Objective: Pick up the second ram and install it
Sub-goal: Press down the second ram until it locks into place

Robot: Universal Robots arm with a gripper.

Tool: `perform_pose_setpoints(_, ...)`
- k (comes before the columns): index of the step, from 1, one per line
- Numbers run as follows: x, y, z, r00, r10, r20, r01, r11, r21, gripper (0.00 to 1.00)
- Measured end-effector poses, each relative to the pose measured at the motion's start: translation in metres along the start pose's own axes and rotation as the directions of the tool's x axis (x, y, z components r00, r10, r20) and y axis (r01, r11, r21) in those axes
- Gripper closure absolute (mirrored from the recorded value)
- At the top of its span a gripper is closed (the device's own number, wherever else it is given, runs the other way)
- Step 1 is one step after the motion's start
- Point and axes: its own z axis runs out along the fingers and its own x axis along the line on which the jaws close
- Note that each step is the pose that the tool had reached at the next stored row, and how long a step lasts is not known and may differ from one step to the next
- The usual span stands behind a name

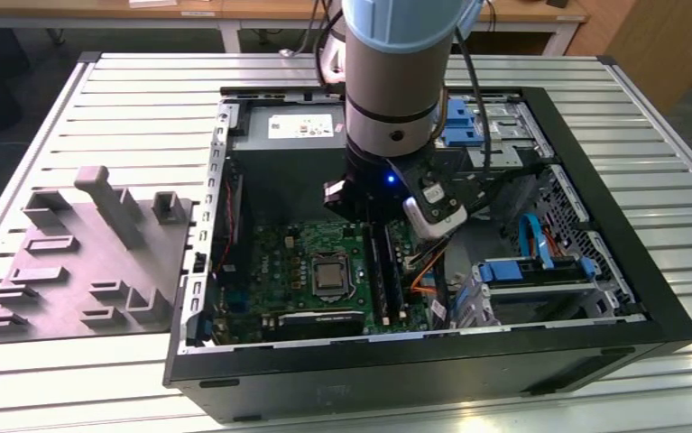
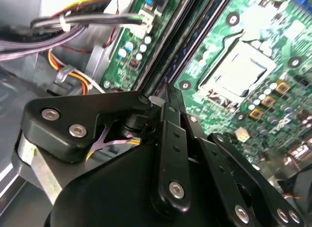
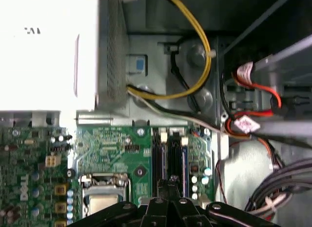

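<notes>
Black linkage gripper (image 3: 171,188), fingers pressed together at centre-bottom, over long black memory slots (image 3: 171,156); thin dark-blue ram stick (image 3: 184,161) seated alongside. Best pressed squarely, evenly.

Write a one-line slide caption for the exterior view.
Robot arm reaching into an open computer case, its gripper lowered over the motherboard's memory slots.

A ribbed, matt silver metal table (image 1: 634,135) carries a black computer case (image 1: 442,374) of painted sheet metal. A matt grey moulded plastic tray (image 1: 81,262) lies beside it. Inside, a glossy green circuit board (image 1: 291,257) holds a bright metal processor socket (image 2: 239,73). The gripper (image 2: 168,97) has satin black links with shiny steel screws.
</notes>
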Motion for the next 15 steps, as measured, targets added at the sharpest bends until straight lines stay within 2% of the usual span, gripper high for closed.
perform_pose_setpoints(6,0.0004,0.0108,0.0029,1.0000,0.000,0.0000,0.000,1.0000,0.0000,0.90)
perform_pose_setpoints(15,0.0011,0.0188,0.0116,1.0000,0.000,0.0001,0.000,1.0000,0.0001,0.90)
